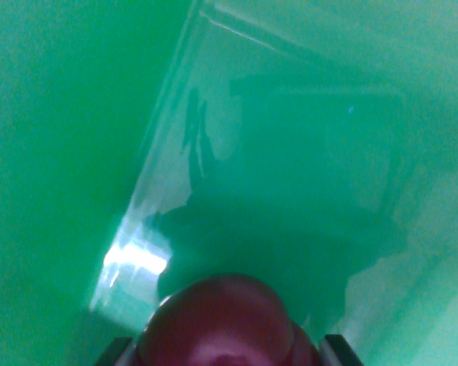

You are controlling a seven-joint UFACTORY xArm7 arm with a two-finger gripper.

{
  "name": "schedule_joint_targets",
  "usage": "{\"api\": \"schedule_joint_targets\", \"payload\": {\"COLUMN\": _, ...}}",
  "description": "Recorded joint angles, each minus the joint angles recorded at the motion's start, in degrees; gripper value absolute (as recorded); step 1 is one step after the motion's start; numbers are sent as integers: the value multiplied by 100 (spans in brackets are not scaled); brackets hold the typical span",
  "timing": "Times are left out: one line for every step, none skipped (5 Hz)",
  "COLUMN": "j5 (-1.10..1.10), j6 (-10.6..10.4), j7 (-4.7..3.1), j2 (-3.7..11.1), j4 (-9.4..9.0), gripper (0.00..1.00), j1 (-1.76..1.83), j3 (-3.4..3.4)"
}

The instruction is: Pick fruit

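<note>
Wrist view, looking down past the pincer [227, 352] at a green surface.

- Fruit [223, 324]: dark red, rounded, smooth — sits at 6 o'clock in the frame, cut off by the bottom edge. Exact kind cannot be told; blurred and too close. A shallow dip shows low on its near side.
- Pincer: only the two dark fingertips [340, 351] show, one at about 7 o'clock and one at about 5 o'clock, flanking the fruit on either side. They press against its flanks with no gap visible — clamped on the fruit.
- Green surface [53, 152]: fills the whole frame, brightest and most saturated from 8 to 11 o'clock. Whether it is a desk or the inside of a bin cannot be told.
- Glossy area [237, 69]: a paler, shiny, angled green area shows amid the rest of the green, running from roughly 12 o'clock down to 7 o'clock along its left edge. Material uncertain; looks like plastic.
- Glare patch [133, 263]: white streaks at about 8 o'clock, near the glossy area's lower left corner.
- Dark shadow [290, 221]: irregular shape across the centre, spreading toward 3 o'clock, lying on the glossy area just above the fruit.
</note>
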Motion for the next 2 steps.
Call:
{"api": "schedule_joint_targets", "payload": {"j5": 0, "j6": 0, "j7": 0, "j2": 0, "j4": 0, "gripper": 100, "j1": 0, "j3": 0}}
{"api": "schedule_joint_targets", "payload": {"j5": 0, "j6": 120, "j7": 5, "j2": -58, "j4": 63, "gripper": 100, "j1": -2, "j3": -1}}
